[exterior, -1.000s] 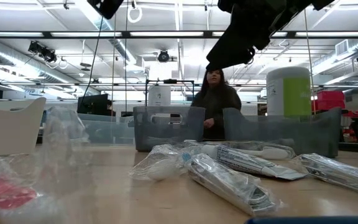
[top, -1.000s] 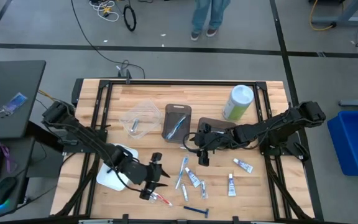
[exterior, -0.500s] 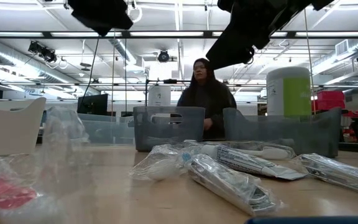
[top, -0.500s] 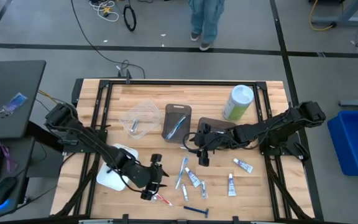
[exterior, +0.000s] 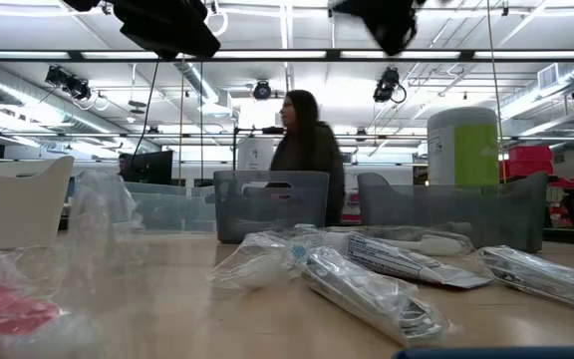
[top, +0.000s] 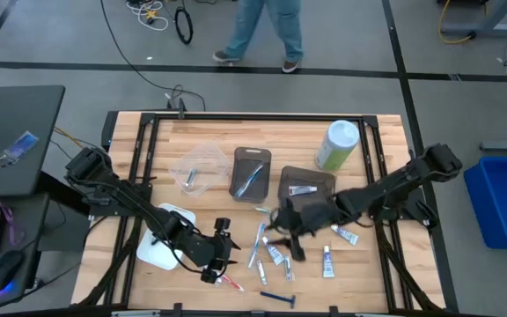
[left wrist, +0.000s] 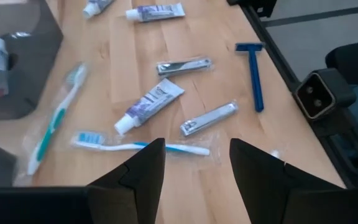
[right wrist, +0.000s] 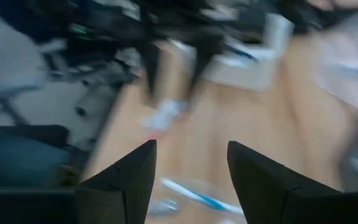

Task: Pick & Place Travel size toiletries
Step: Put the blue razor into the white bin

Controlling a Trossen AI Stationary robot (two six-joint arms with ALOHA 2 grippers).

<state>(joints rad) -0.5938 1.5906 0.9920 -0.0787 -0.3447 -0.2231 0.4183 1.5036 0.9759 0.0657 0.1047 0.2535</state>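
A: Where do the travel-size toiletries lie?

B: Most are scattered on the near middle of the wooden table (top: 192, 132): a white-and-blue tube (left wrist: 148, 106), two silvery nail clippers in clear wrap (left wrist: 208, 118), a slim light-blue toothbrush (left wrist: 138, 146), a teal toothbrush (left wrist: 55, 118) and a dark blue razor (left wrist: 252, 74). Two more small tubes (top: 344, 234) lie further right, and a red toothbrush (top: 229, 282) lies near the front edge.

A: Any already binned?

B: One tube lies in the right dark translucent rectangular bin (top: 306, 179); a toothbrush lies in the left dark bin (top: 250, 172).

A: And the grippers?

B: The left gripper (top: 223, 251) hovers over the table just left of the scattered items, fingers (left wrist: 145, 165) spread apart and holding nothing. The right gripper (top: 287, 239) sits over the pile near the right bin, fingers (right wrist: 129, 171) likewise apart and empty.

A: Anything else?

B: A tall green canister with white lid (top: 337, 145) stands far right, and a person (exterior: 305, 150) is beyond the table.
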